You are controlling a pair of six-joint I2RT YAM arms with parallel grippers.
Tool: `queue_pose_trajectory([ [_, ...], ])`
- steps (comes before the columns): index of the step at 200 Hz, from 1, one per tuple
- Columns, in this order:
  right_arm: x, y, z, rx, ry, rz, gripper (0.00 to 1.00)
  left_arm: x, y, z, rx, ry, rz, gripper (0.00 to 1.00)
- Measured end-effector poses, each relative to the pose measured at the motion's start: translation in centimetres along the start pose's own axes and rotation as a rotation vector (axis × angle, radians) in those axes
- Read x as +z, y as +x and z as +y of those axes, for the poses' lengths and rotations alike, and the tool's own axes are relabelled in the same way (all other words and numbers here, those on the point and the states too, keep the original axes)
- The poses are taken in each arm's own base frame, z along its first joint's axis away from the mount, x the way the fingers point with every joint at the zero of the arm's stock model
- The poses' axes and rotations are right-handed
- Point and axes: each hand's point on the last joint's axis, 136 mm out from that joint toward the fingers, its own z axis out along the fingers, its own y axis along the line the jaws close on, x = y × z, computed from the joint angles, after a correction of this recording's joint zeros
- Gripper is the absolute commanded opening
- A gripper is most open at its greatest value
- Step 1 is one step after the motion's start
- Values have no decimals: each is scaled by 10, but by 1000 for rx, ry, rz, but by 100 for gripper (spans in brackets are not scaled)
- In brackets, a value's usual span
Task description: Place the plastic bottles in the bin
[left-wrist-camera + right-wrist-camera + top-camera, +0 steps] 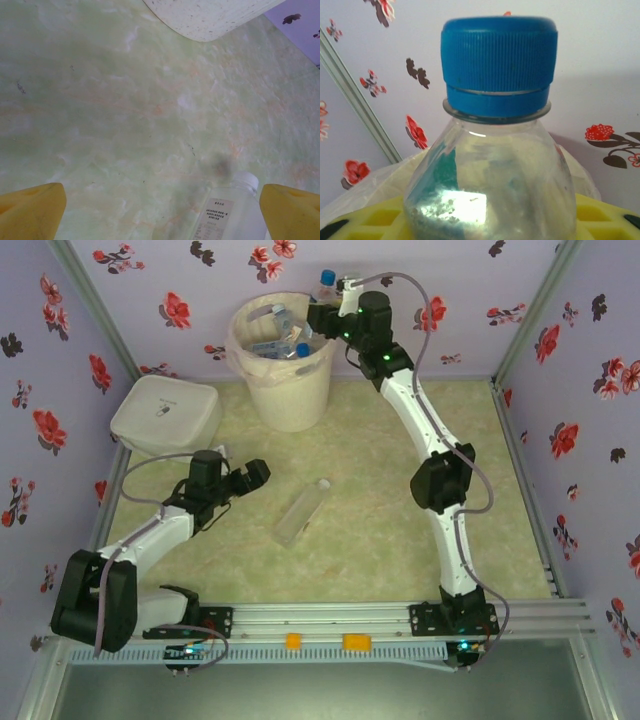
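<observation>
My right gripper (325, 308) is up over the right rim of the bin (283, 390), a tall cream bucket with a pale liner. It is opening around a clear plastic bottle with a blue cap (498, 65), which stands upright between the yellow fingers (375, 220); its cap (327, 277) pokes above the gripper. Several bottles (280, 338) lie inside the bin. Another clear bottle with a white cap (303, 510) lies on the table mid-floor. My left gripper (250, 478) hovers just left of it, open, and this bottle (232, 210) lies close to the right finger (292, 212).
A flat white rounded-square box (165, 412) sits at the back left, with its corner (210, 17) back and left of the left gripper's fingers. Flowered walls close in the back and sides. The marbled green table top (370, 470) lies between the arms.
</observation>
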Motion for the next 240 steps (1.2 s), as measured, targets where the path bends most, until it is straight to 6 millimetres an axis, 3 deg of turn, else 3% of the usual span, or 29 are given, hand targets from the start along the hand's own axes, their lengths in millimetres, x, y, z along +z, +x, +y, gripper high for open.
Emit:
queue_pose_trajectory([
  [15,4,11,-5,-7,13,22,89,1,1,0,1,-1,4,100],
  [37,10,30,-13,6,27,68,99,1,2,-1,2,0,6,100],
  [62,10,34,-16,18,32,80,100,1,1,-2,3,2,4,100],
  [120,9,15,-3,67,-29,20,100,2,-2,-4,4,4,1,100],
  [177,6,19,-1,86,-34,39,100,3,-3,-6,7,7,3,100],
  [211,-14,31,-3,104,5,101,100,4,-4,-12,34,14,7,100],
  [240,-51,36,-4,109,76,145,100,3,-8,-28,91,43,3,100],
])
